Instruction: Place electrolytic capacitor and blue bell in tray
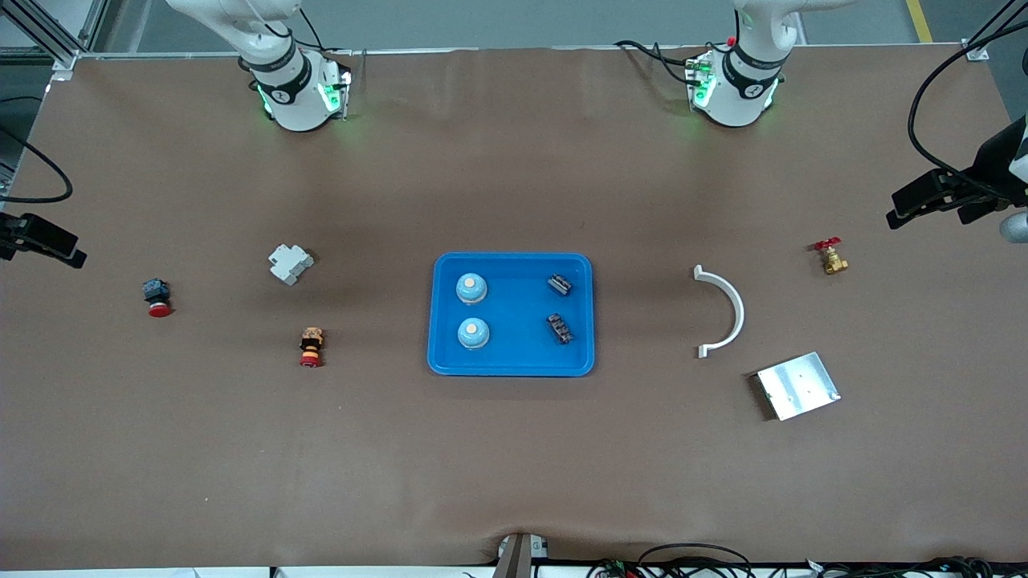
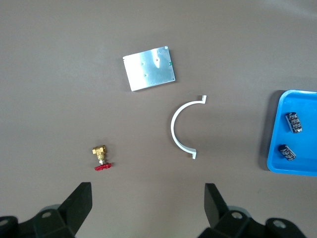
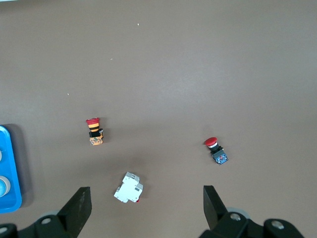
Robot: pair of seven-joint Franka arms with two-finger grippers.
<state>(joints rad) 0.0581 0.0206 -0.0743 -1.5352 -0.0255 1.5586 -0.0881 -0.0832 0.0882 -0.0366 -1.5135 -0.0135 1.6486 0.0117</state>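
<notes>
Tray (image 1: 511,368) mid-table; white arc (image 1: 725,309), metal plate (image 1: 797,386) nearby; left gripper (image 2: 148,198), right gripper (image 3: 147,198) spread.

- The front view looks down from high across the surface (image 1: 514,466), facing both robot bases.
- Each wrist view looks down from well above; both share with it the tray (image 1: 450,365) (image 2: 275,148) (image 3: 11,163).

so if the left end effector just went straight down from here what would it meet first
Probably bare table. The open left end effector frames empty brown cover; the brass valve and white curved bracket lie outside, though depth is unclear.
</notes>
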